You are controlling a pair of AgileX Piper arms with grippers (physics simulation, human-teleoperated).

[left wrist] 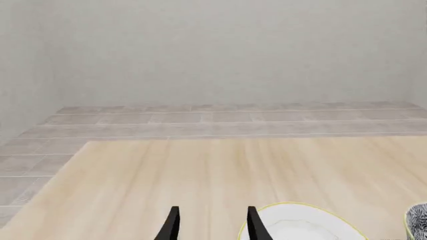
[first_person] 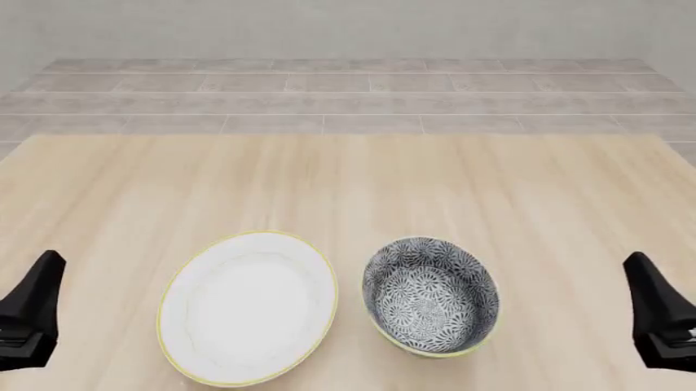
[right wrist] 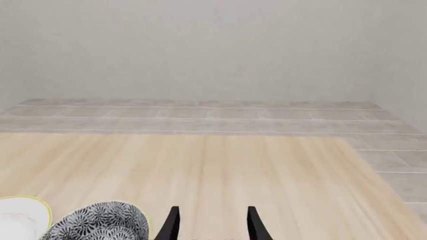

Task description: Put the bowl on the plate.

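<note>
The bowl (first_person: 432, 295), deep and round with a black-and-white floral inside and a pale green rim, sits on the table right of the plate (first_person: 249, 306), a flat white plate with a thin yellow rim. They lie side by side, not touching. My left gripper (left wrist: 211, 225) is open and empty; the plate (left wrist: 300, 224) shows just beside its fingers and the bowl (left wrist: 418, 220) at the view's edge. My right gripper (right wrist: 211, 225) is open and empty too, with the bowl (right wrist: 100, 221) and a sliver of the plate (right wrist: 20, 215) off to its side.
The light wooden table (first_person: 348, 187) stretches forward to a grey tiled floor (first_person: 348, 98) and a pale wall. In the front view the left arm (first_person: 31, 314) and right arm (first_person: 661, 322) stand at the lower corners, well apart from the dishes.
</note>
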